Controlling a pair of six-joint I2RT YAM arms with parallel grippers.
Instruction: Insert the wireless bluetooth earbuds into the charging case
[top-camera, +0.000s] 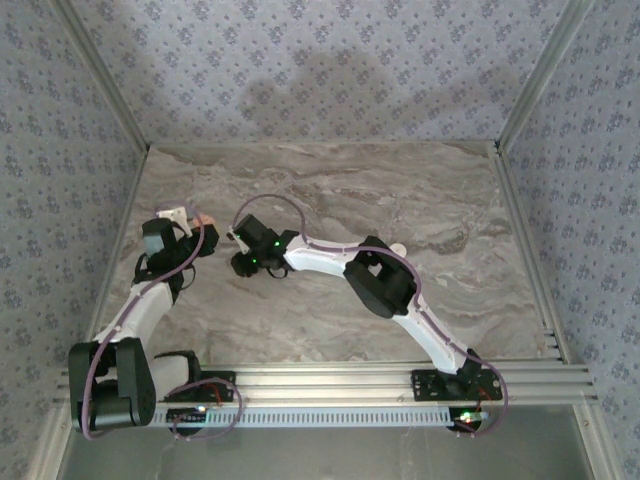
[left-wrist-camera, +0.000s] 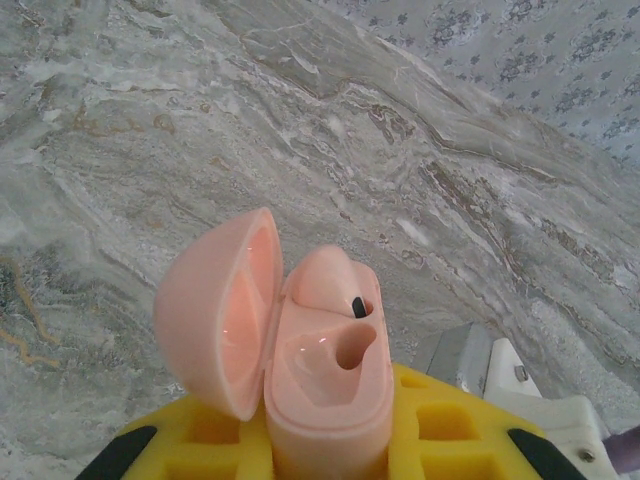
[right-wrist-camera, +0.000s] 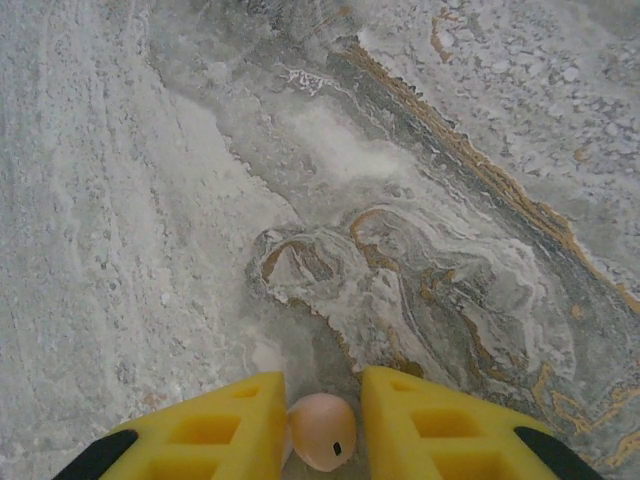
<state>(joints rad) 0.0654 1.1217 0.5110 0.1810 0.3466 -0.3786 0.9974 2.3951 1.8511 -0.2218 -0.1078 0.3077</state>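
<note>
The right hand (right-wrist-camera: 322, 405) pinches a pink earbud (right-wrist-camera: 322, 432) between narrowed fingers, low over bare worktop (right-wrist-camera: 400, 200). The left hand (left-wrist-camera: 322, 430) grips the case (left-wrist-camera: 325, 395), its lid (left-wrist-camera: 215, 310) swung open toward 9 o'clock. What looks like a seated earbud (left-wrist-camera: 325, 282) fills the 12 o'clock socket, and the near socket (left-wrist-camera: 350, 352) is empty. I judge the step to be bringing the last earbud over. The next move calls for lining its stem up with that socket. From above, both hands crowd the 9 o'clock wall (top-camera: 60, 200), with open room toward 3 o'clock.

We find no readable lettering, brand, number or sign, neither on the open charging case (left-wrist-camera: 320, 370) in the left gripper (left-wrist-camera: 325, 435) nor on the earbud (right-wrist-camera: 322, 430) between the right gripper's (right-wrist-camera: 322, 390) fingers.
</note>
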